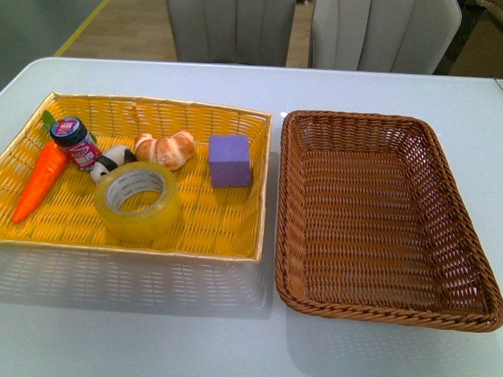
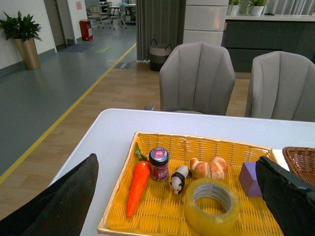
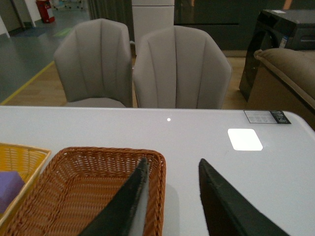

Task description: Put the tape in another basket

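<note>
The tape (image 1: 138, 217), a wide yellowish roll, lies flat in the yellow basket (image 1: 157, 101) near its front edge, in front of the croissant (image 1: 165, 149). The dark brown wicker basket (image 1: 377, 119) stands empty to the right of the yellow one. Neither arm shows in the front view. In the left wrist view my left gripper (image 2: 177, 158) is open, high above and short of the tape (image 2: 197, 219). In the right wrist view my right gripper (image 3: 173, 161) is partly open and empty, over the brown basket's (image 3: 74, 187) far right corner.
The yellow basket also holds a toy carrot (image 1: 39, 181), a small jar (image 1: 73, 141), a panda figure (image 1: 110, 161) and a purple block (image 1: 229, 161). Two grey chairs (image 1: 377, 31) stand behind the white table (image 1: 236, 78).
</note>
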Tool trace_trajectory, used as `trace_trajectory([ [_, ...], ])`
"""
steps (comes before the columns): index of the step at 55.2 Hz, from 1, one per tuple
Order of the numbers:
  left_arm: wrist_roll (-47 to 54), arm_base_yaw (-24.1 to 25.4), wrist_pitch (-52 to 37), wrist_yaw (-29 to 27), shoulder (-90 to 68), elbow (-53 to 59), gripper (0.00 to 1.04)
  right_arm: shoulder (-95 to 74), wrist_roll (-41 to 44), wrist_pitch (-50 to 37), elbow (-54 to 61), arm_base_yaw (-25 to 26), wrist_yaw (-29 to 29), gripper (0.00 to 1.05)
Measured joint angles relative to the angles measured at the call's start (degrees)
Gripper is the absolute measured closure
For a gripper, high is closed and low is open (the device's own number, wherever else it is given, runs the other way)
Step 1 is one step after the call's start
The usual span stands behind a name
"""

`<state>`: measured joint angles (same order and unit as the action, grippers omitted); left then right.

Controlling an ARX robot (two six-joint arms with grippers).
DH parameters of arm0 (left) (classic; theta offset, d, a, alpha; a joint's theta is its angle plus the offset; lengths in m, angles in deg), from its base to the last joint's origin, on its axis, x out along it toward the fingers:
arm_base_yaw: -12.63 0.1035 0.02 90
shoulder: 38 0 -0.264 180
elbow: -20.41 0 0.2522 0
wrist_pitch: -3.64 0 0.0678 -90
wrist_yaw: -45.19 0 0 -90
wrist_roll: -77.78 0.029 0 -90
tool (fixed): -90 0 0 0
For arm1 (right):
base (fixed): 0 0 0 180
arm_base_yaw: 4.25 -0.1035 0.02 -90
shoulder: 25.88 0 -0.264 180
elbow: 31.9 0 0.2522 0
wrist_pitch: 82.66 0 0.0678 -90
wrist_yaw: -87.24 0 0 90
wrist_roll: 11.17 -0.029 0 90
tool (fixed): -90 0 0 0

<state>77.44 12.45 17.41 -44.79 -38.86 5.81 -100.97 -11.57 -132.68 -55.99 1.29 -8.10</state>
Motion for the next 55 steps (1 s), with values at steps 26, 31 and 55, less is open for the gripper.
trace_trajectory([
  [26,0.0,0.0,0.0,0.0,0.0,0.0,0.09,20.57,0.22,12.96,7.48,-5.29,5.33,1.03],
  [31,0.0,0.0,0.0,0.0,0.0,0.0,0.09,24.61,0.2,16.26,8.39,-5.29,5.33,1.03],
  [55,0.0,0.0,0.0,0.0,0.0,0.0,0.09,45.31,0.2,34.49,9.01,-5.33,5.33,1.03],
])
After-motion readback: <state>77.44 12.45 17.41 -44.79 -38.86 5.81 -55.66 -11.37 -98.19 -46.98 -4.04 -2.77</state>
